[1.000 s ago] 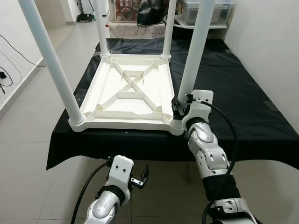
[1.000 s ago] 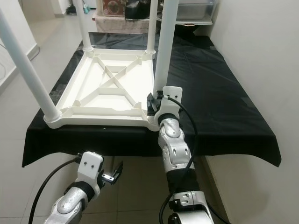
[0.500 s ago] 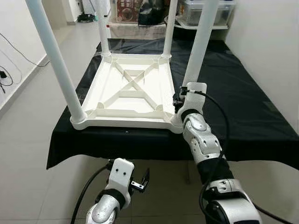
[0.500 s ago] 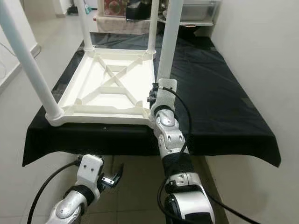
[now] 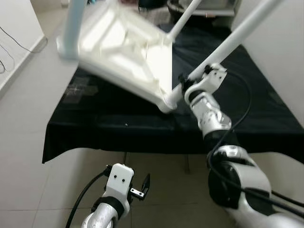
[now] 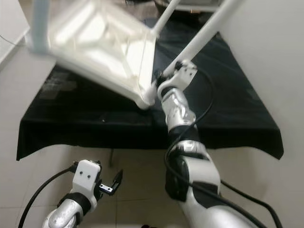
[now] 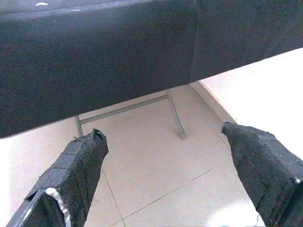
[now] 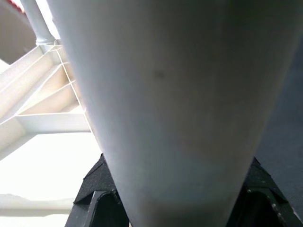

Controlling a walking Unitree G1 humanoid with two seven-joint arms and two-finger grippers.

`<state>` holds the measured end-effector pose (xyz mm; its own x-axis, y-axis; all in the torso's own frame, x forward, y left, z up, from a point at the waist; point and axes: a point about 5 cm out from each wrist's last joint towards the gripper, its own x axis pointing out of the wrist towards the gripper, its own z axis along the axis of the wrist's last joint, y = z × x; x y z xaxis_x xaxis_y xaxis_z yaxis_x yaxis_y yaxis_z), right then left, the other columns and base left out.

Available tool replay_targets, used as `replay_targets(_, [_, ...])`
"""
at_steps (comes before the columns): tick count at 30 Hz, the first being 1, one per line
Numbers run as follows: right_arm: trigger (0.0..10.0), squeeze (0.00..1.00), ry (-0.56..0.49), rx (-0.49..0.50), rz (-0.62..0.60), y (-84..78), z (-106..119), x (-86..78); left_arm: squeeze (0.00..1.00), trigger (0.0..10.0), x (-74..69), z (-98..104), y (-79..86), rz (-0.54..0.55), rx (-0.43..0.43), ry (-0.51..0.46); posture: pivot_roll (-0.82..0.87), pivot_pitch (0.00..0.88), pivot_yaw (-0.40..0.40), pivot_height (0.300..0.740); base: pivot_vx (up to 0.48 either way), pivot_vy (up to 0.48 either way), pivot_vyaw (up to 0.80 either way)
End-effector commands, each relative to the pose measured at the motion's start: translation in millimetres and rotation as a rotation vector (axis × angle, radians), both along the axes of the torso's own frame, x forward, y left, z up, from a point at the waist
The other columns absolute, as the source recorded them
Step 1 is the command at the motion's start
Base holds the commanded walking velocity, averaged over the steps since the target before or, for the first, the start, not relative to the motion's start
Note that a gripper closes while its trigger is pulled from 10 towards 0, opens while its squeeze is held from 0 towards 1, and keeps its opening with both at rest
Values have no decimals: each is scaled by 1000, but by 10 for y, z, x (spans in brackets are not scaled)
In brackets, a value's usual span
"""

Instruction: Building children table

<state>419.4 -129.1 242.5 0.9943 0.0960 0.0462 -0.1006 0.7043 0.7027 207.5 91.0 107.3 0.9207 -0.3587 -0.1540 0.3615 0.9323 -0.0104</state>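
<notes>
gripping tilted table [image 5: 124,52] leg [image 5: 232,40]: right gripper [image 5: 186,83].

it looked like a plain room in a home, used as a work spot. the floor [image 5: 28,123] was pale square tile, the walls [image 5: 280,52] bare and off-white, and a cable [image 5: 12,45] trailed down by the skirting on the left. a long table under a black cloth [image 5: 142,128] stood on thin metal legs [image 7: 173,113]. at the far end, clutter and a clear storage box [image 5: 213,4] sat blurred.
</notes>
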Motion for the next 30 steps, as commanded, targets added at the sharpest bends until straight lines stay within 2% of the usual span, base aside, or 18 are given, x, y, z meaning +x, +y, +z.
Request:
replay_targets(1, [0, 0, 117, 94, 128, 230, -248, -25, 0, 10000, -47, -27, -9, -16, 6, 29, 153, 256, -38, 740, 0, 0, 0])
replay_targets(5, [0, 0, 220, 182, 172, 362, -411, -50, 0, 10000, -85, -4, -6, -25, 4, 38, 166, 278, -35, 740, 0, 0, 0])
replay_targets(10, [0, 0, 286, 263, 217, 472, -502, -83, 0, 10000, -114, 9, 2, -26, 6, 46, 173, 286, -33, 740, 0, 0, 0])
replay_targets(11, [0, 0, 357, 291, 248, 571, -613, -131, 0, 10000, -129, 18, 9, -26, 8, 49, 176, 294, -33, 740, 0, 0, 0])
replay_targets(13, [0, 0, 393, 304, 259, 613, -670, -155, 0, 10000, -135, 24, 11, -26, 11, 54, 176, 294, -33, 740, 0, 0, 0])
replay_targets(17, [0, 0, 406, 359, 234, 658, -715, -170, 0, 10000, -153, 33, 13, -28, 10, 58, 179, 304, -33, 740, 0, 0, 0])
replay_targets(20, [0, 0, 420, 451, 138, 645, -718, -155, 0, 10000, -167, 39, 16, -30, 13, 61, 177, 307, -28, 740, 0, 0, 0])
replay_targets(23, [0, 0, 427, 468, 117, 640, -723, -154, 0, 10000, -169, 39, 16, -31, 14, 62, 177, 307, -28, 740, 0, 0, 0])
replay_targets(26, [0, 0, 436, 515, 7, 573, -742, -143, 0, 10000, -172, 38, 6, -38, 17, 64, 174, 307, -27, 740, 0, 0, 0])
replay_targets(30, [0, 0, 444, 526, -23, 553, -753, -143, 0, 10000, -173, 39, 3, -39, 17, 66, 174, 306, -28, 740, 0, 0, 0])
